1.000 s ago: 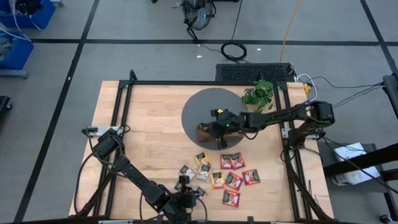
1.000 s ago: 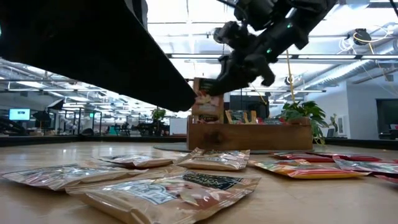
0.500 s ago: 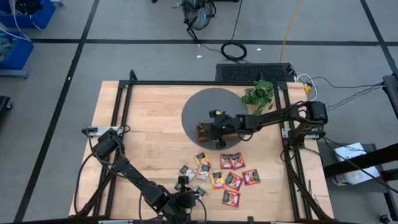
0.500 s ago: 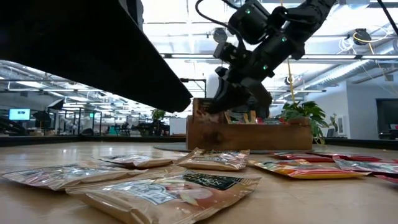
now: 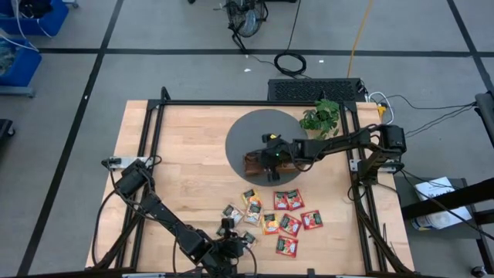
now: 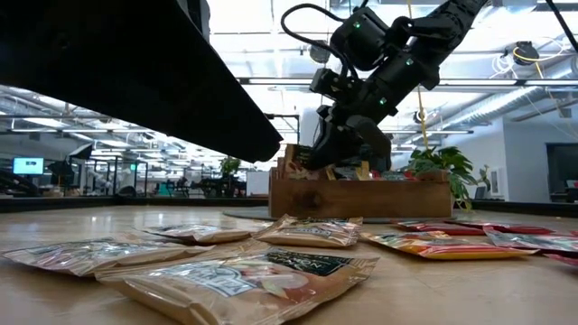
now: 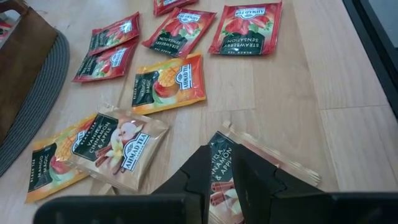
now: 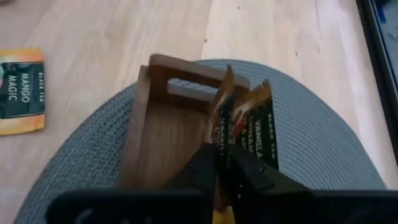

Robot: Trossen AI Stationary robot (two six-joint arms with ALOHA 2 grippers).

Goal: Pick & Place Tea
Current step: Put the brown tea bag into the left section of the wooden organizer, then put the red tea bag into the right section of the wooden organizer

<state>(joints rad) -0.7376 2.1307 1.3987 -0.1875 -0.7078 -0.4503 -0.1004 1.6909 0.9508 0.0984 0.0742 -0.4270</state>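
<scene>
Grey tiled floor (image 5: 69, 100), ceiling lights (image 6: 271, 41)

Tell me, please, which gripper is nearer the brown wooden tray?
Right. The right gripper is over the brown wooden tray on the mat; the left gripper is at the table's near edge, over a packet.

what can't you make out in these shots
- Tray compartments: in the high view the right gripper covers them; in the right wrist view a packet blocks them.
- Left gripper: whether it grips the packet under it is unclear in the left wrist view.
- Labels of packets on the table: too small in the high view.
</scene>
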